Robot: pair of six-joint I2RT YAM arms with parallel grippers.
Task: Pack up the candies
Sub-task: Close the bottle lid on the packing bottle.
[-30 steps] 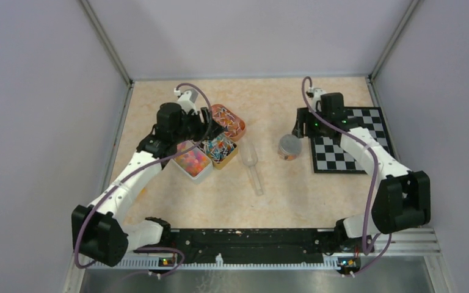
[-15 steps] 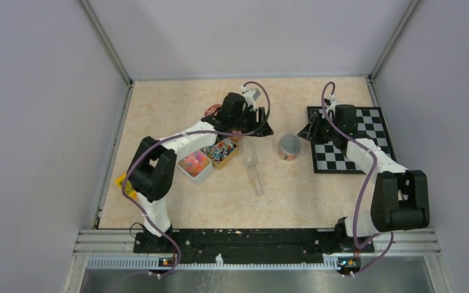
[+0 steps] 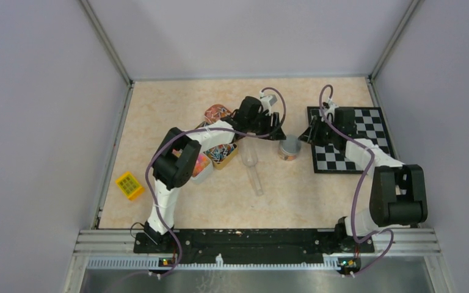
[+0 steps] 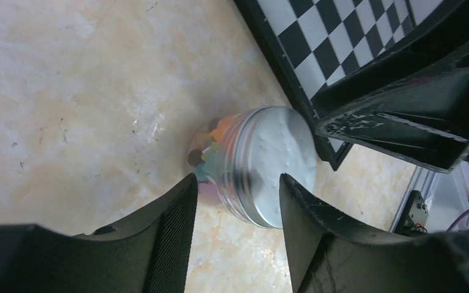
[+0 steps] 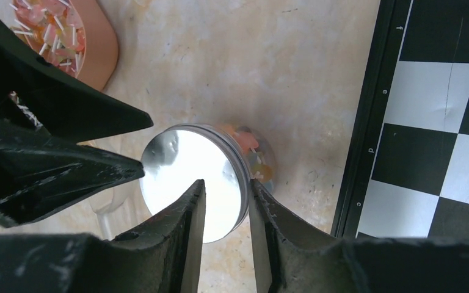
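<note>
The left gripper (image 4: 237, 180) and right gripper (image 5: 227, 183) flank the lidded jar (image 3: 289, 147), likely so one steadies it while the other opens it. Left jaws gape open, right jaws stand narrowly apart, both empty

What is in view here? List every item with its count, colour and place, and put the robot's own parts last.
Jar: one, clear with silver lid, mid-table, left of the board.
Scoop: one, clear, lying left of the jar.
Candies: many, pink and orange, in the white tray.
White tray: one, white, left of centre, partly under the left arm.
Tan tray: one, tan, beside the white tray, holding mixed coloured bits.
Tin: one, orange, behind the trays.
Block: one, yellow, near the left edge.
Board: one, black and white checks, right side.
Table: one, beige.
Left claw: one, black, open, at the jar.
Right claw: one, black, narrowly open, over the lid.
</note>
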